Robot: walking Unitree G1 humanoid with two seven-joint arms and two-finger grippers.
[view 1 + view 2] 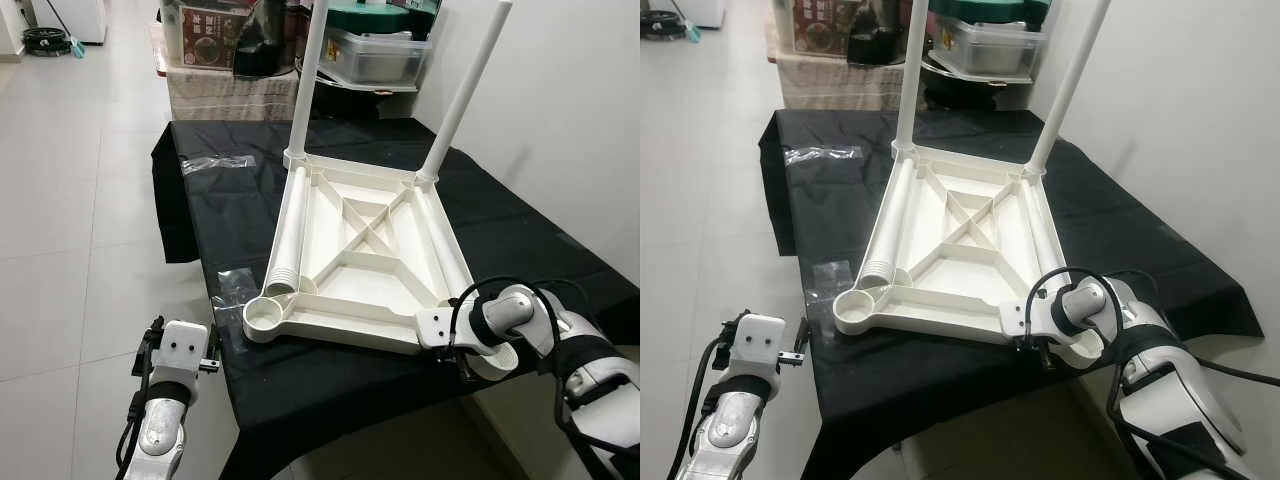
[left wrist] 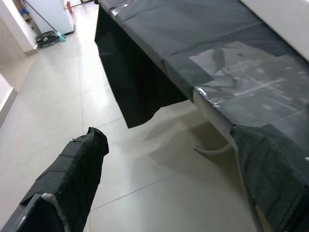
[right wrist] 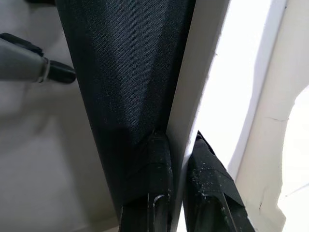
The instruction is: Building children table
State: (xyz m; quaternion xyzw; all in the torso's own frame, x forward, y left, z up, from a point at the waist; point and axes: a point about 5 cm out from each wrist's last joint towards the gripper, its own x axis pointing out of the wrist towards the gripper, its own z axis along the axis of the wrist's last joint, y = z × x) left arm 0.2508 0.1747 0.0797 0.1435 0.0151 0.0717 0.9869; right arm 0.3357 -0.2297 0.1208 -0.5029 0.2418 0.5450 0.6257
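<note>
A white children's table top (image 1: 335, 336) lies upside down on a black-clothed table (image 1: 215, 215). Two white legs (image 1: 308, 80) (image 1: 465, 90) stand upright in its far corners. A third leg (image 1: 290, 235) lies loose inside along its left side, and the near left socket (image 1: 265, 315) is hollow. My right gripper (image 3: 178, 137) is at the near right corner, shut on the top's thin white rim (image 3: 193, 96). My left gripper (image 2: 166, 135) hangs open, low beside the table's near left corner, above the floor.
Clear plastic wrappers (image 1: 215, 162) (image 1: 235, 285) lie on the cloth left of the top. Storage boxes (image 1: 375, 55) and clutter stand behind the table. A white wall (image 1: 570, 120) runs along the right. Tiled floor (image 1: 70, 230) opens to the left.
</note>
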